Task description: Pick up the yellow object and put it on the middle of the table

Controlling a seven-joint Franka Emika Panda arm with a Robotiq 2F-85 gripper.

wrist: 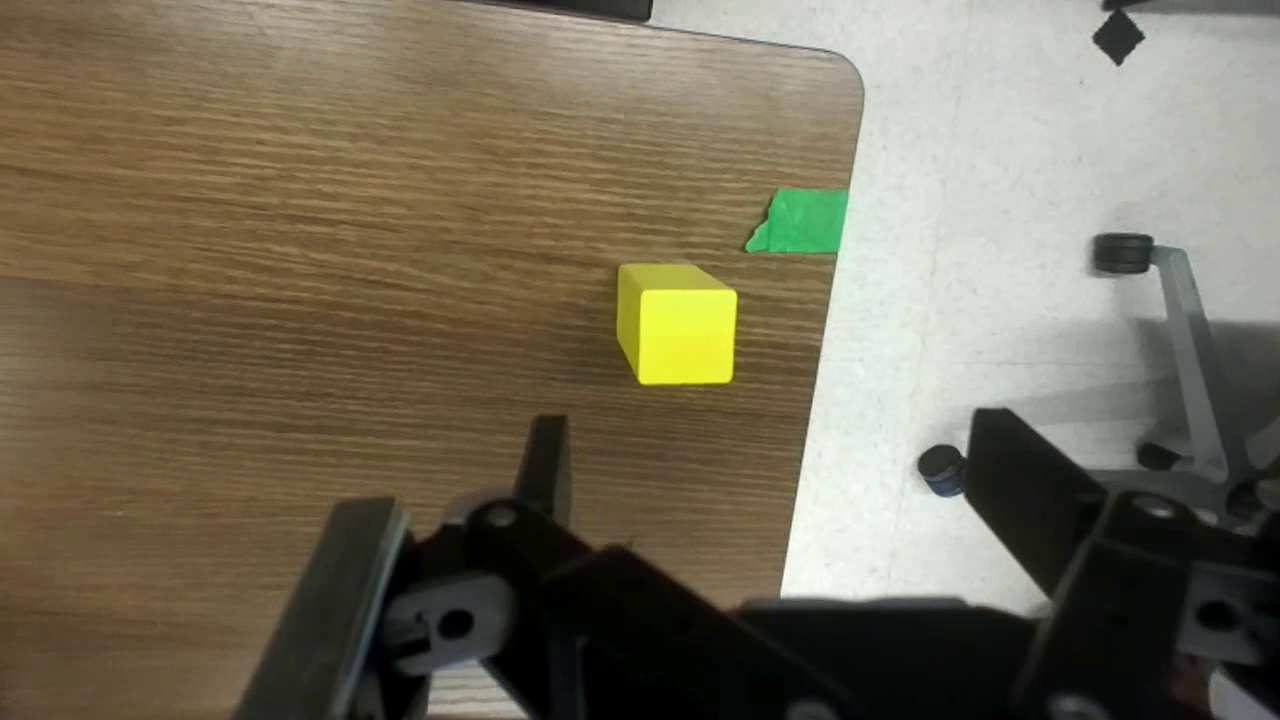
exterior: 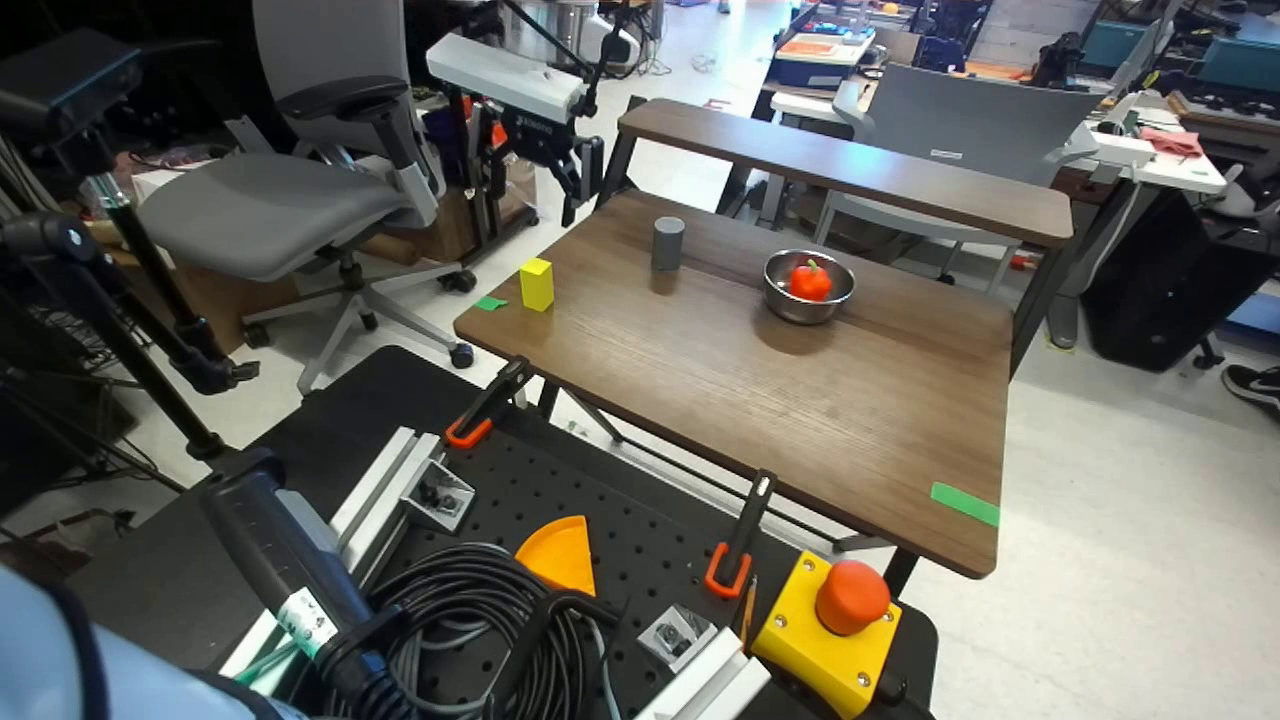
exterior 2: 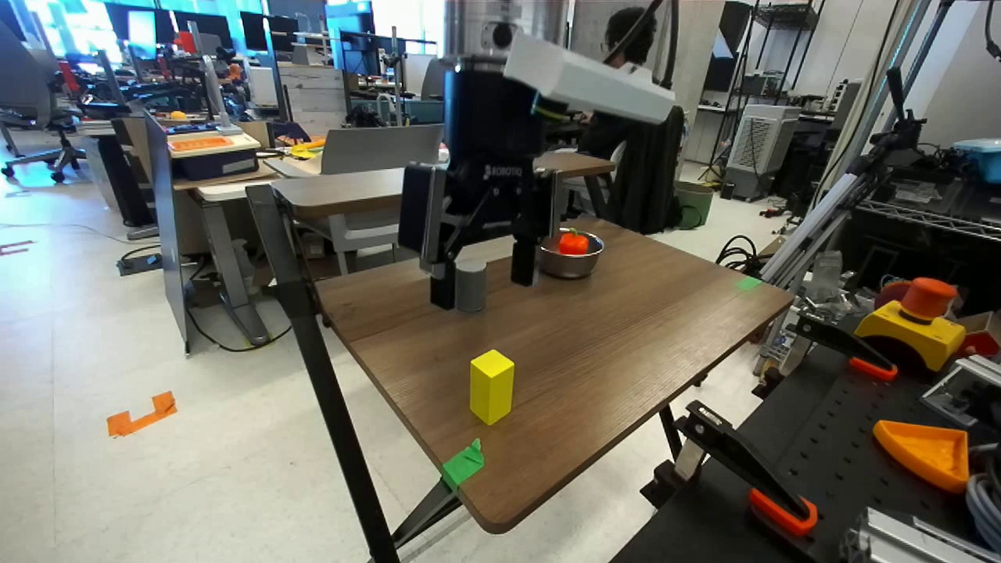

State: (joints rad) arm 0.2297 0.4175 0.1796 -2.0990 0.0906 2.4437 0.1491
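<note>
In an exterior view, the yellow block is being supported upright near a corner of the brown tabletop, away from the middle and close to green tape — a start area is perhaps being marked. The red pepper is being contained by the metal bowl, so rolling is presumably being prevented.

In an exterior view, the end effector is being held higher than the tabletop, jaws spread wide, nothing being gripped. The grey cylinder is being framed by the jaws, though only along the line of sight, it seems.

In the wrist view, the block is being seen ahead of the jaws, not between them; room for its flat sides is presumably being left. A shift over it, then a lowering, is probably being called for — a top grip is likely being favoured by the upright stance.
</note>
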